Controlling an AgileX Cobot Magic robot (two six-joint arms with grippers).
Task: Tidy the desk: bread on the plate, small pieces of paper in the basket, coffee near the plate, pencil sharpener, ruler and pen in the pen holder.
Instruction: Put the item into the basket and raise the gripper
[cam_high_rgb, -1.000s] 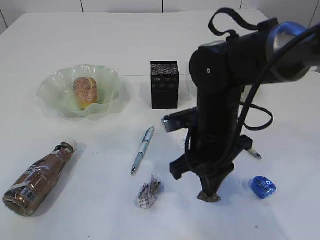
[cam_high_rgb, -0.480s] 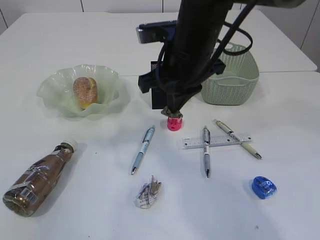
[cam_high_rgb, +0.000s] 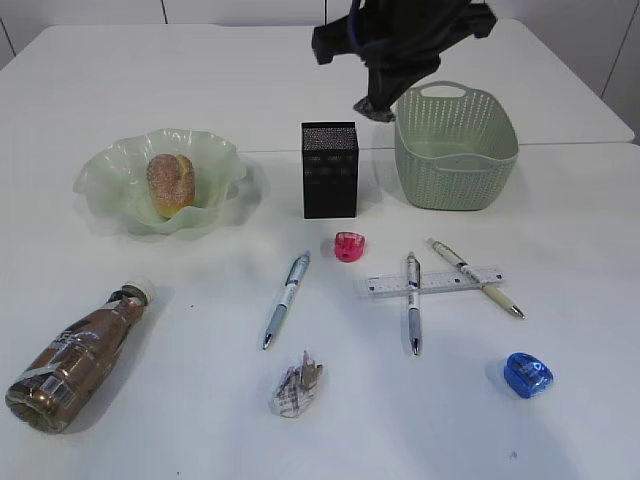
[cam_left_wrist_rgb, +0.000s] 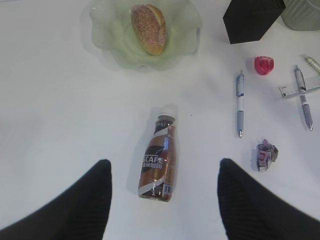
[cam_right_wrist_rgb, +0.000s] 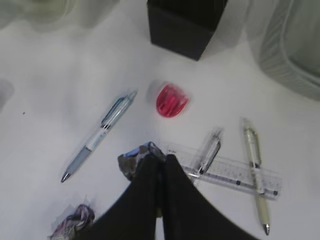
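Note:
My right gripper is raised at the back between the black pen holder and the green basket. It is shut on a crumpled piece of paper. A second paper scrap lies at the front. The bread sits in the wavy plate. The coffee lies on its side, with my left gripper open above it and well clear of it. A ruler, three pens, a pink sharpener and a blue sharpener lie on the desk.
Two of the pens lie across the ruler. The white desk reaches past the pen holder and basket. The left arm is out of the exterior view.
My right arm has lifted from the front of the desk with the paper piece and swung back and up to beside the basket. The left gripper stays open.

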